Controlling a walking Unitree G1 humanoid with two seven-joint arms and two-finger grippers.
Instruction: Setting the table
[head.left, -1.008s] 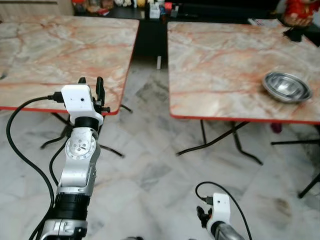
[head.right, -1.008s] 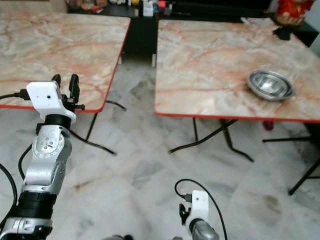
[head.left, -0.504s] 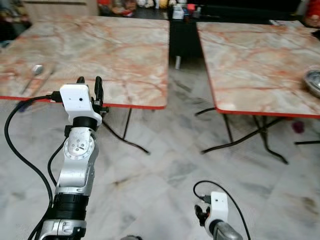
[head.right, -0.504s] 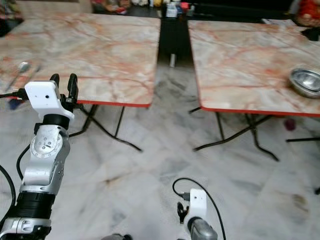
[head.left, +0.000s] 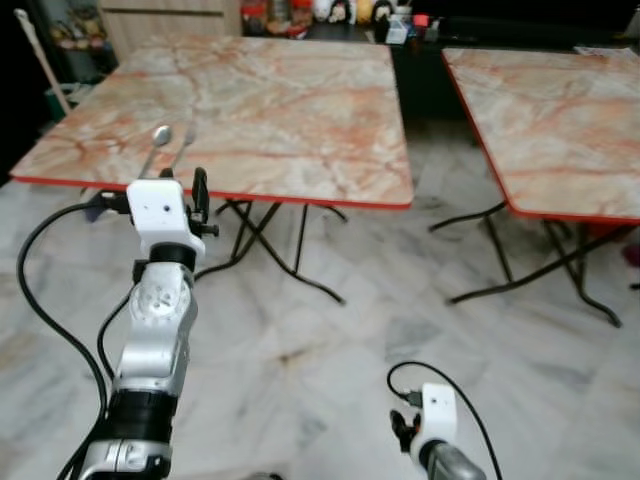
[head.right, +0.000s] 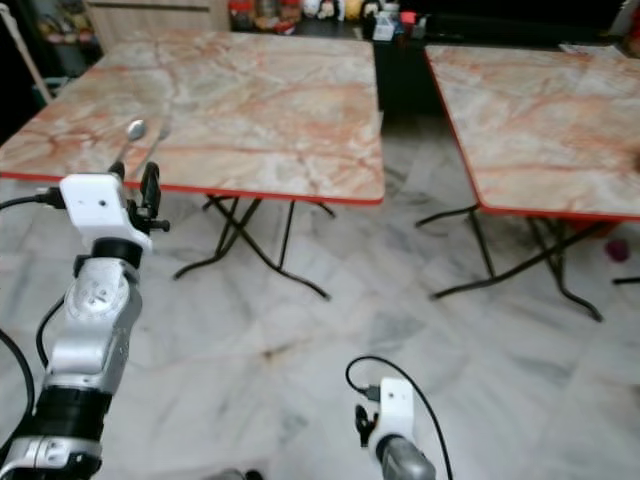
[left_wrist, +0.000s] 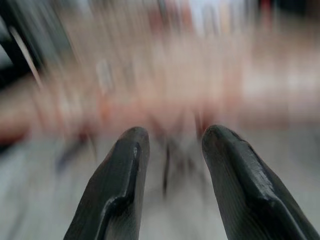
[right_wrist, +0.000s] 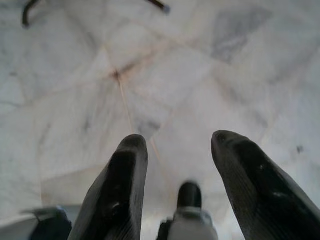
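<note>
Both tables have slid rightward as the camera turned. Now a spoon (head.left: 160, 137) lies near the left table (head.left: 300, 110) front edge. Left gripper (left_wrist: 172, 145), raised, empty, fingers apart; its view is blurred. Right gripper (right_wrist: 175, 145) hangs open over the floor (right_wrist: 75, 90).

2 square tables (head.left: 290, 110) with pink marble-look tops, red edges and black folding legs stand side by side, a gap between them. The floor (head.left: 330, 350) is pale grey marble tile. Cluttered dark shelving (head.left: 330, 12) lines the far wall.
</note>
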